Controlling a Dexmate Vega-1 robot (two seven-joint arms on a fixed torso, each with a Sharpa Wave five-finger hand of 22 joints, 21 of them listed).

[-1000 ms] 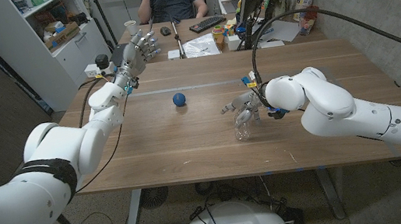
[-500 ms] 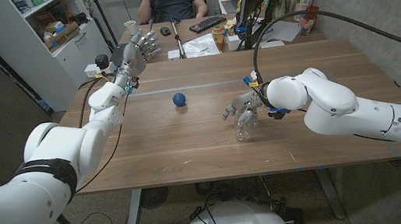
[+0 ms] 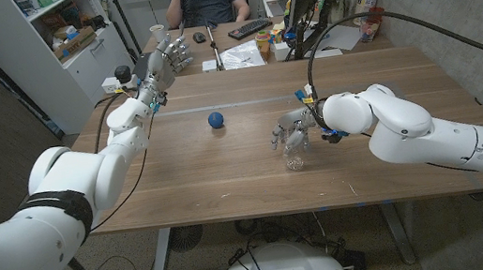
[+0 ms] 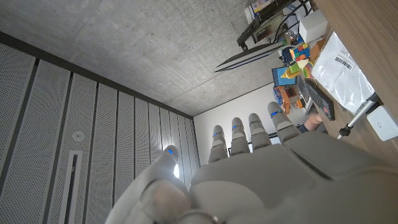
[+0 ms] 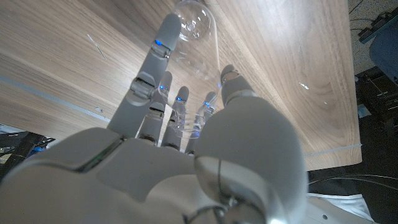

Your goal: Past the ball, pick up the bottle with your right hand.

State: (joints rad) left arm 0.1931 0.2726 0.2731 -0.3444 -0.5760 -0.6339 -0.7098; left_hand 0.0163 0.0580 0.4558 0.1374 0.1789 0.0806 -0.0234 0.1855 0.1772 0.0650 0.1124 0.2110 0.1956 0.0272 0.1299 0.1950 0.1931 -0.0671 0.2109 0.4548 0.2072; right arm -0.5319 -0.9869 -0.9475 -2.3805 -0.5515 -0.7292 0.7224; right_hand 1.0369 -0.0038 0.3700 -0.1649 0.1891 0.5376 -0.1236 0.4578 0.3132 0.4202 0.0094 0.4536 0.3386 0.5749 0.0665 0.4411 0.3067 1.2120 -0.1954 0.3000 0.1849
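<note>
On near-right part of wooden tabletop [image 3: 190, 175]: clear bottle [image 3: 294, 153] upright, right hand [image 3: 292, 131] over its top, fingers [image 5: 163, 37] curled around it, contact firmness unclear. Farther, left of bottle: blue ball [image 3: 216, 120], well apart. Far left edge: left hand [image 3: 166, 60] raised, fingers [image 4: 239, 134] straight, holding nothing.

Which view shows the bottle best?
The right wrist view: the clear bottle lies close up between the right hand's fingers. The head view shows it small, partly hidden under that hand. The left wrist view looks at the ceiling and far desk.
</note>
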